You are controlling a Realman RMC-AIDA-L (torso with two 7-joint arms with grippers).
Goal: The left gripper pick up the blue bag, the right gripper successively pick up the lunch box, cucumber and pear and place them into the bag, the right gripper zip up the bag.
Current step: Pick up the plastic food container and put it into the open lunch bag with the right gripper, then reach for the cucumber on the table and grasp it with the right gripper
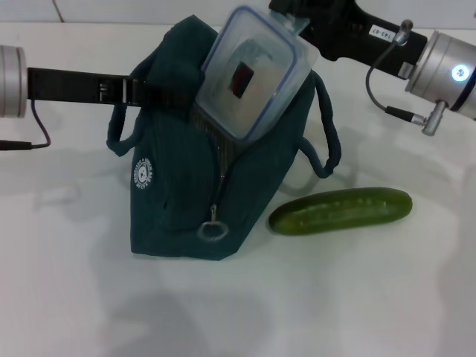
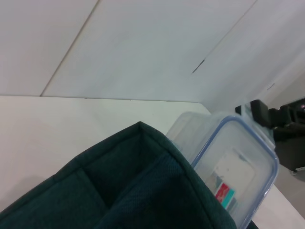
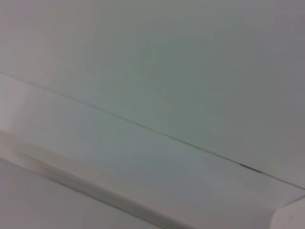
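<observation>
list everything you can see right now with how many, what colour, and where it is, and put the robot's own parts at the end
blue bag: one, dark teal-blue, standing mid-table, mouth open, zipper ring pull low on its front.
lunch box: one, clear with blue-rimmed lid, tilted at the bag's mouth, partly inside.
cucumber: one, dark green, lying on the table to the bag's right.
table: one, white, under everything.
left gripper: one, black, at the bag's upper left edge, gripping the fabric.
right gripper: one, black, holding the lunch box's top end.
</observation>
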